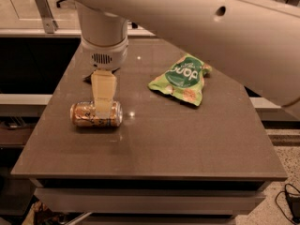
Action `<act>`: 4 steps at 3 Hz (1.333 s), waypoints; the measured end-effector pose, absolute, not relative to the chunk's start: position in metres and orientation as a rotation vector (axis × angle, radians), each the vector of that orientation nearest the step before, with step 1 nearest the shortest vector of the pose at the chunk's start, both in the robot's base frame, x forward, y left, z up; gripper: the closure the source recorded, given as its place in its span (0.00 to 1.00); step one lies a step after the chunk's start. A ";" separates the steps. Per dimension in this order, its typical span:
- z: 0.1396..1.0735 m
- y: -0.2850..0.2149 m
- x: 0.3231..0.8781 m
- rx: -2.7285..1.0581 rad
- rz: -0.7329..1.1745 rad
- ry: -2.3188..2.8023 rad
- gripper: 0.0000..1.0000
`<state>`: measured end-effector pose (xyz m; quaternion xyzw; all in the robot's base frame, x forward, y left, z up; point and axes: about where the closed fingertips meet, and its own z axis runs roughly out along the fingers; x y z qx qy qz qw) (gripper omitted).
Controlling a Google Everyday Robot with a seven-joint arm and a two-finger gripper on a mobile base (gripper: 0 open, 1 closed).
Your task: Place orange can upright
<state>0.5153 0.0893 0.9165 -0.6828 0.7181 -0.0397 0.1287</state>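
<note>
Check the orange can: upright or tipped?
Tipped. The orange can lies on its side on the table, ends facing left and right; the gripper sits over its middle.

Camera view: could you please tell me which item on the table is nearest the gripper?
The orange can, lying on its side directly at the gripper; the green snack bag lies well clear of it.

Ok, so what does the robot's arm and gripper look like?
The arm is thick, smooth and white with two dark round holes. Its round wrist has a small vent grille. The gripper, at the can, is flat and pale yellow.
</note>
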 end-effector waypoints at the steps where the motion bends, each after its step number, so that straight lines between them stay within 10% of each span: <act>1: 0.916 0.090 0.515 -1.985 -0.115 2.088 0.00; 4: 0.884 0.132 0.506 -2.099 -0.101 2.090 0.00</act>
